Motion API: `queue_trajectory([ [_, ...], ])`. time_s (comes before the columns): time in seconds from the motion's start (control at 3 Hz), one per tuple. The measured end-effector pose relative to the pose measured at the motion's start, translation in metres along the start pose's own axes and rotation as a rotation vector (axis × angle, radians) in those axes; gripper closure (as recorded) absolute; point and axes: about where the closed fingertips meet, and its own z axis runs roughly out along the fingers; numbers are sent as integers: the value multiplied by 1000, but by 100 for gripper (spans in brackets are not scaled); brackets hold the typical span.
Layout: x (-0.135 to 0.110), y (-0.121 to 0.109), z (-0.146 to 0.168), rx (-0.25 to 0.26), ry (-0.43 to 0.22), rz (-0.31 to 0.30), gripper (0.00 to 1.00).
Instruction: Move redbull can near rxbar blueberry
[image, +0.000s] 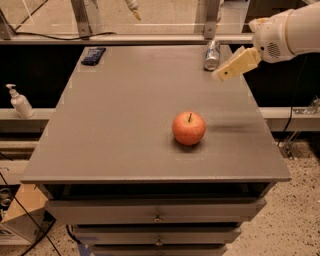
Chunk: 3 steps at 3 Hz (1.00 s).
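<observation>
The redbull can (212, 54), silver and blue, lies on its side at the far right of the grey table top (130, 115). The rxbar blueberry (93, 55), a flat dark blue wrapper, lies at the far left corner. My gripper (234, 65), with tan fingers on a white arm, hovers just right of the can and slightly nearer to me, above the table's right edge. It holds nothing.
A red-orange apple (189, 128) sits right of the table's middle. A white pump bottle (20, 102) stands on a shelf to the left. Drawers (157, 212) are below the table front. A glass panel with metal posts runs behind the table.
</observation>
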Motion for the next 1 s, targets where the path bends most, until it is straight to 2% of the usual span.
queue_trajectory([
  [0.33,4,-27,35,33,-58,71,0],
  [0.67,15,-48,69,46,-84,150,0],
  [1.0,23,-66,97,58,-108,203,0],
])
